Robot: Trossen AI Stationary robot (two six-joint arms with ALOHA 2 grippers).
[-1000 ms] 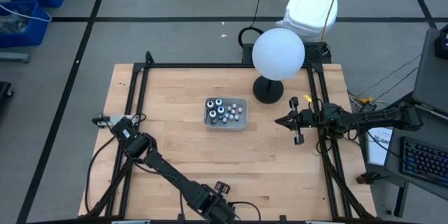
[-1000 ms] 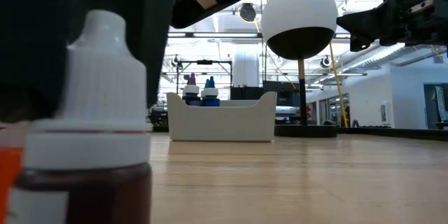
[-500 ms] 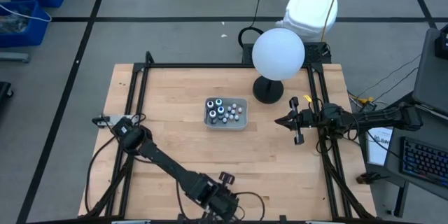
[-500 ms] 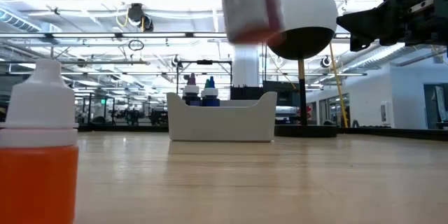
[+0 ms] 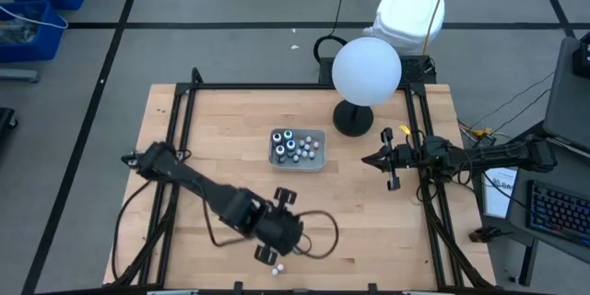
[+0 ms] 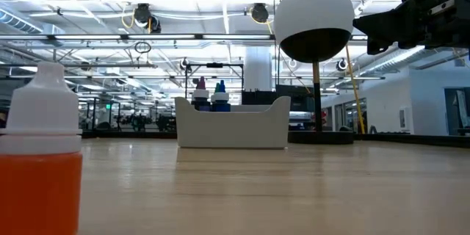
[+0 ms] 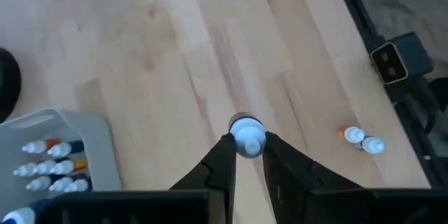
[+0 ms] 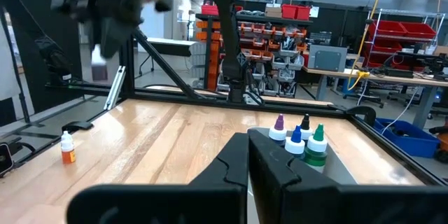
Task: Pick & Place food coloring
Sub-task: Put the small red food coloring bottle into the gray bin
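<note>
Left hand (image 5: pixel 279 256) is seen above the near-centre of the light wooden table (image 5: pixel 230 157), fingers clamped on a tiny white-capped food coloring bottle (image 7: pixel 247 138) held off the surface. Two more small white-capped bottles (image 7: pixel 362 139) are left lying near the table's near edge, just beside the black frame rail (image 5: pixel 175 138); one orange-filled bottle (image 6: pixel 40 161) is seen upright close to the low camera. The small grey tray (image 5: pixel 298 149) holding the rest of the bottles sits mid-table, with open wood all round it. The white globe on a black stand (image 5: pixel 366 74) is set near the far right edge. Right hand (image 5: pixel 371 159) is parked above the right side, fingers together, empty.
</note>
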